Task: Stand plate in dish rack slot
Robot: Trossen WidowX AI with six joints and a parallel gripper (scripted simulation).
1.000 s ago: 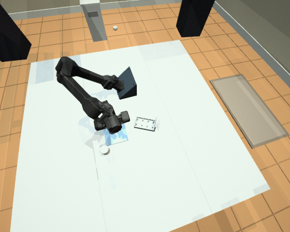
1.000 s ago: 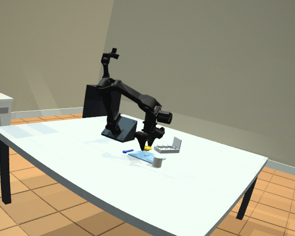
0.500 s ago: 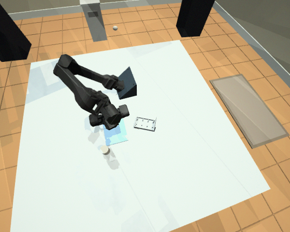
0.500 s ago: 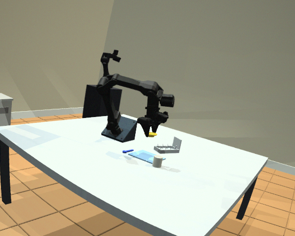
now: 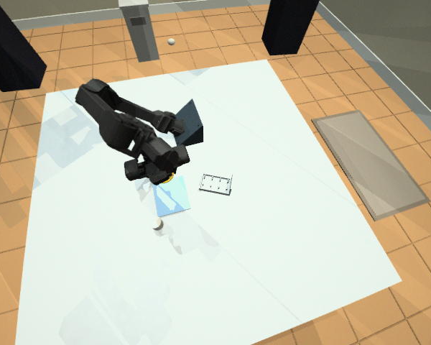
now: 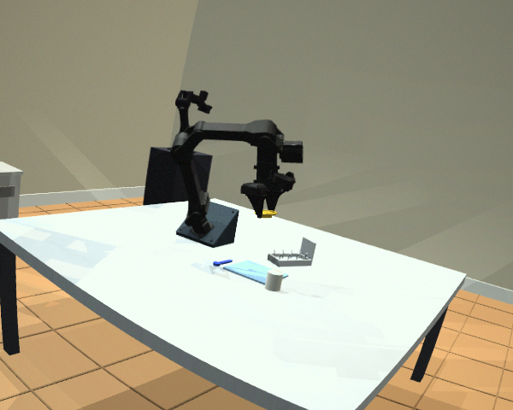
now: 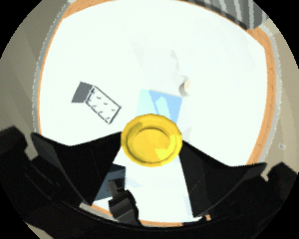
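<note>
The yellow plate (image 5: 167, 180) (image 6: 268, 213) (image 7: 151, 141) is held level, high above the table. My gripper (image 6: 265, 213) (image 7: 150, 139) is shut on the plate, with one finger on each side of its rim in the wrist view. In the top view the arm hides the fingertips and most of the plate. The grey dish rack (image 5: 214, 192) (image 6: 291, 263) (image 7: 82, 93) stands on the table, with short pegs inside and an upright panel at one end. No plate is in it. The plate is not above the rack.
A light blue mat (image 5: 184, 192) (image 6: 248, 268) (image 7: 171, 103) lies on the table beside the rack. A pale cup (image 5: 157, 223) (image 6: 274, 281) (image 7: 185, 87) stands near the mat's edge. A blue spoon-like thing (image 6: 222, 262) lies by the mat. The arm's dark wedge base (image 5: 190, 120) (image 6: 225, 225) is behind.
</note>
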